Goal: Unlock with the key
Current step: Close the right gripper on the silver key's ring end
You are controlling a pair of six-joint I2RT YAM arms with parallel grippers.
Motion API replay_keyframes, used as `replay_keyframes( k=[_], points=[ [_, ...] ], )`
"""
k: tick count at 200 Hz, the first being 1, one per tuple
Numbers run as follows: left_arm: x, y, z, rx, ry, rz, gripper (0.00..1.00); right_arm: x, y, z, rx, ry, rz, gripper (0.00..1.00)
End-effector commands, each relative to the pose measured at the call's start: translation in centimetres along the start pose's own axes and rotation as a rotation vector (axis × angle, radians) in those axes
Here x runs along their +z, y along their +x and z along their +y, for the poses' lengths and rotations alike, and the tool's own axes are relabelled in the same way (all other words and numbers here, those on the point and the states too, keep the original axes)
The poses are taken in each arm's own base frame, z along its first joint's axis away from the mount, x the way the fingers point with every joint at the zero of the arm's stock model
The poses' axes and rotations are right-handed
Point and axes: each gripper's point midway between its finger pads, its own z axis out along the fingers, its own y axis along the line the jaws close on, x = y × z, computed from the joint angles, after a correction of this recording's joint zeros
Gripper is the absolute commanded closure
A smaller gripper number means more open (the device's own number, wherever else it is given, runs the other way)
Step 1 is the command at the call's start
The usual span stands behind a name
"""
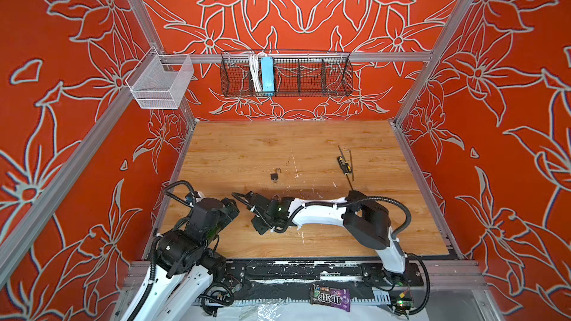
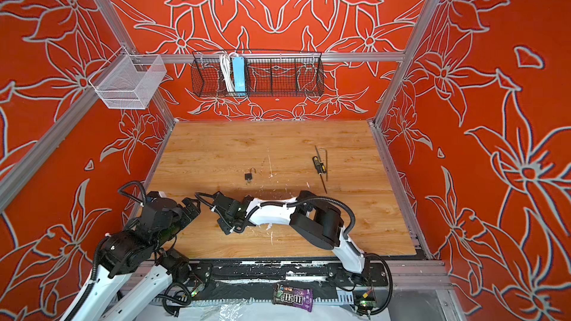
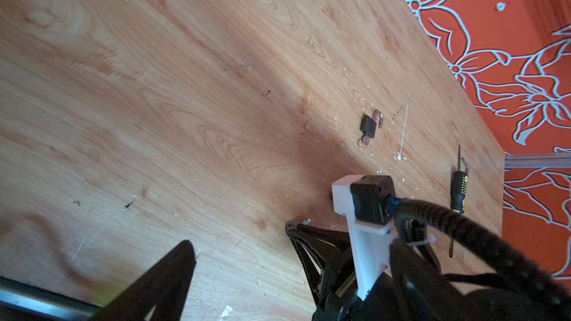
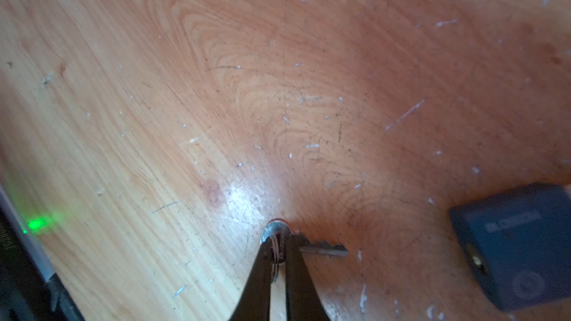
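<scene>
Keys [image 3: 366,141] two, padlocks [image 3: 368,125] two (one key [image 4: 324,247] in right tool [image 4: 279,240])

Two padlocks [image 1: 274,176], two keys [image 4: 324,247], one screwdriver [image 1: 345,165]

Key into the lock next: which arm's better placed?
Right. Its jaws pinch the key on the table, with a dark padlock close beside it in the right wrist view. The left jaws stand open and empty.

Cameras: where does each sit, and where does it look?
Top views: high behind the arms, looking down at the table; both show.
Left wrist: on the left arm, facing the padlock; both claw fingers and the right arm show.
Right wrist: above the right claw, looking down at the key it pinches.
Shared: top views and left wrist see the padlock.
</scene>
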Motion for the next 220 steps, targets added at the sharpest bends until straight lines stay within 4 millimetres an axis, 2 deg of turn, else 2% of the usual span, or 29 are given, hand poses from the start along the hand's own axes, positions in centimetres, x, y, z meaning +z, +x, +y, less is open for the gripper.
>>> replay_keyframes(
  k=[1, 85, 109, 163, 220],
  points=[
    [0.0, 0.1, 0.6, -0.025, -0.007, -0.010, 0.02, 0.6, 0.0, 0.1, -0.016, 0.028, -0.001, 0.89],
    [-0.1, 0.0, -0.2, -0.030, 0.027, -0.003, 0.02, -0.1, -0.4, -0.1, -0.031, 0.029, -0.030, 1.00],
    [-0.2, 0.1, -0.4, -0.031, 0.035, 0.006, 0.02, -0.4, -0.4, -0.4, -0.023, 0.038, -0.037, 1.00],
    [0.0, 0.3, -1.3, -0.039, 0.061, 0.026, 0.02, -2.1, -0.6, -0.8, -0.016, 0.028, -0.072, 1.00],
    [-0.2, 0.6, -2.4, -0.060, 0.118, 0.053, 0.02, -4.8, -0.7, -1.9, -0.030, 0.003, -0.120, 1.00]
  ],
)
